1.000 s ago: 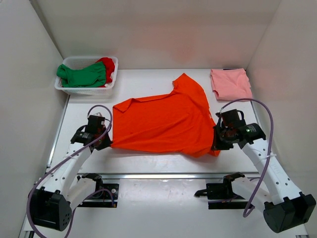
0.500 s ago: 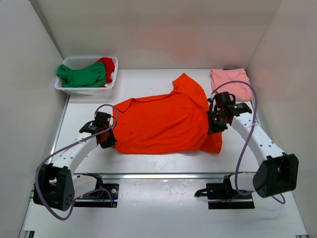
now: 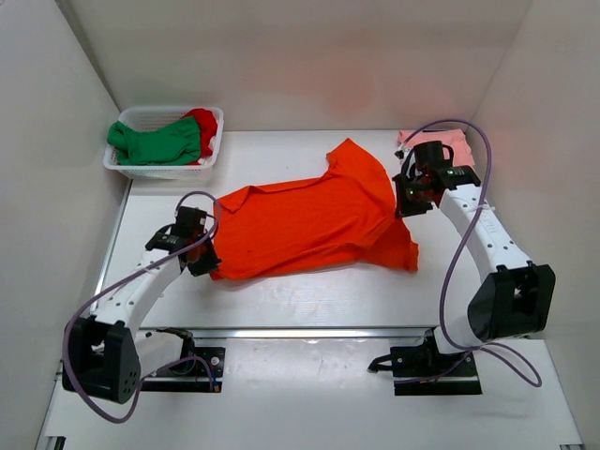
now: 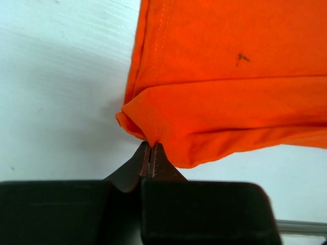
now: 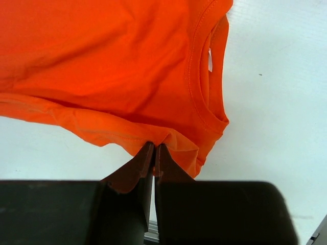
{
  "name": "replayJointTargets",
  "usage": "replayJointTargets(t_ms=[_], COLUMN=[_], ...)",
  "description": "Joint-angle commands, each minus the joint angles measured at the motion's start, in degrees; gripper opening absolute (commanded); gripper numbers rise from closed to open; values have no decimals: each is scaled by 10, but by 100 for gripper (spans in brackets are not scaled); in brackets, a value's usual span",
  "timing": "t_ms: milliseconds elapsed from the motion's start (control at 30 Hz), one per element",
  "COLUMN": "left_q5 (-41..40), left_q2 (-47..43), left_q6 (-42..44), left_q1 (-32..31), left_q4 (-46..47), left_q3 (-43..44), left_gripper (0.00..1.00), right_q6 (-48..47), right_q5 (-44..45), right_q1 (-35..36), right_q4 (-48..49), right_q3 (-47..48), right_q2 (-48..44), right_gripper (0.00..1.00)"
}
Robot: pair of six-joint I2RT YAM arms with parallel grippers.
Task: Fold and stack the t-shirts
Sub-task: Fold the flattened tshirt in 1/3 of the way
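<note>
Orange t-shirt (image 3: 309, 225) lies mid-fold, right of and nearer than the white basket (image 3: 127, 167). Folded pink t-shirt (image 3: 459, 145) sits far right of the basket. Left gripper (image 4: 151, 145) has its jaws pinched tight on the orange hem corner. Right gripper (image 5: 154, 145) is likewise clamped on the edge beside the collar. Risk: a thin pinch slips, or unequal arm travel skews the fold.
</note>
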Motion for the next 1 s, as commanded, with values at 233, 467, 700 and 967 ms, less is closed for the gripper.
replayJointTargets(t_ms=[233,467,700,967], left_q5=[25,41,33,17], left_q2=[-144,-170,-201,-179], left_q6=[-37,-46,-59,-99], left_q1=[-25,-52,-13,-2], left_q4=[-83,-104,-74,16], left_q3=[-9,-35,-54,-82], left_gripper=[0,0,0,0], right_q6=[-18,-17,-38,-61], right_q5=[-7,-18,-24,-29], right_q1=[8,10,12,14], right_q4=[-45,-72,-58,-31], right_q3=[1,-4,-9,7], right_q2=[-137,-185,-173,-102], right_gripper=[0,0,0,0])
